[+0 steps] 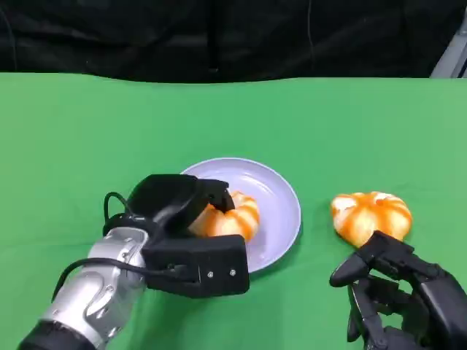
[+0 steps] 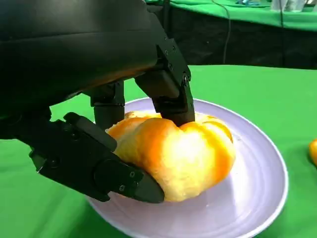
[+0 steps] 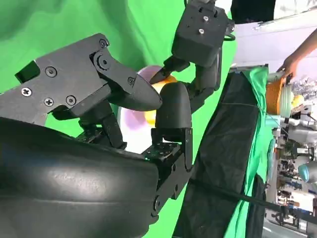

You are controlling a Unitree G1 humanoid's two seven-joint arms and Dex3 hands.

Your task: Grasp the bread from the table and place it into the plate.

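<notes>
**Holding one bread on the plate, a second bread beside it**

Looking down from the head view, we see our left robot hand [image 1: 191, 237] over the near-left part of the pale lilac plate [image 1: 281, 211], its fingers wrapped around an orange-and-cream bread [image 1: 232, 216] that sits inside the plate. The plate rests on the green worktop [image 1: 87, 138]. To the right of the plate, apart from it, a second bread [image 1: 371, 215] lies on the worktop. Our right robot hand [image 1: 398, 292] sits just near of that second bread, fingers curled forward and spread, holding nothing we can see.

From the left wrist view, we see the left robot hand [image 2: 124, 134] gripping the bread [image 2: 178, 153]: fingers press on its top and its lower side. The bread rests on the plate [image 2: 257, 198]. An orange sliver of the second bread [image 2: 313, 151] shows at the frame's edge.

From the right wrist view, the right robot hand [image 3: 133, 114] has its fingers parted with nothing between them. Past them we see the left robot hand [image 3: 200, 44] over the plate [image 3: 131, 121] and bread [image 3: 158, 89]. A person's hand [image 3: 292, 62] shows beyond the worktop.
</notes>
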